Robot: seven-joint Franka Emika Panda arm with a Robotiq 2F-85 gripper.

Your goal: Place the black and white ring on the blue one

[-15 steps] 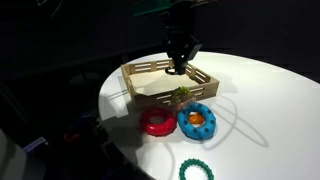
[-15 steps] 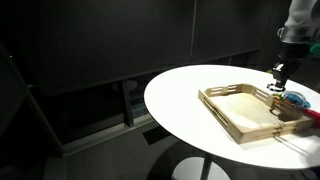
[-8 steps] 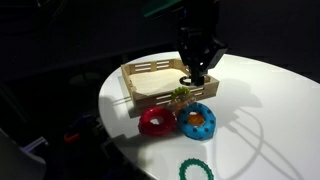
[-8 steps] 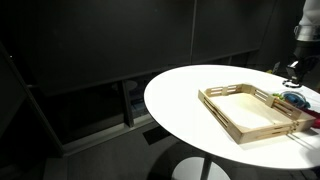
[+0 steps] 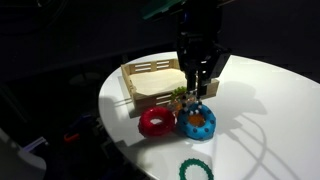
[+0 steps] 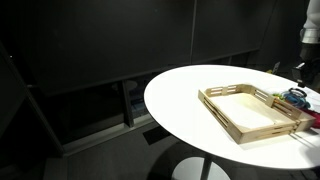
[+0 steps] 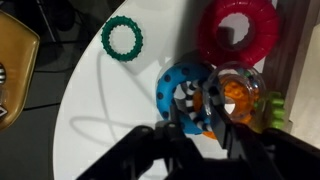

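The blue ring (image 5: 198,121) with an orange piece (image 7: 240,97) in its middle lies on the white table (image 5: 260,100), next to the red ring (image 5: 155,122). My gripper (image 5: 197,92) hangs just above the blue ring and is letting go of the small black and white ring (image 7: 192,101). In the wrist view that ring is over the blue ring (image 7: 172,88), near its orange middle. In an exterior view the blue ring (image 6: 297,98) sits at the right edge, with the arm (image 6: 310,30) above it.
A wooden tray (image 5: 150,80) stands behind the rings and shows in both exterior views (image 6: 245,110). A green beaded ring (image 5: 196,170) lies near the table's front edge. A small yellow-green object (image 5: 180,94) sits by the tray's corner.
My gripper has moved off the tray's edge towards the blue ring, carrying the black and white ring.
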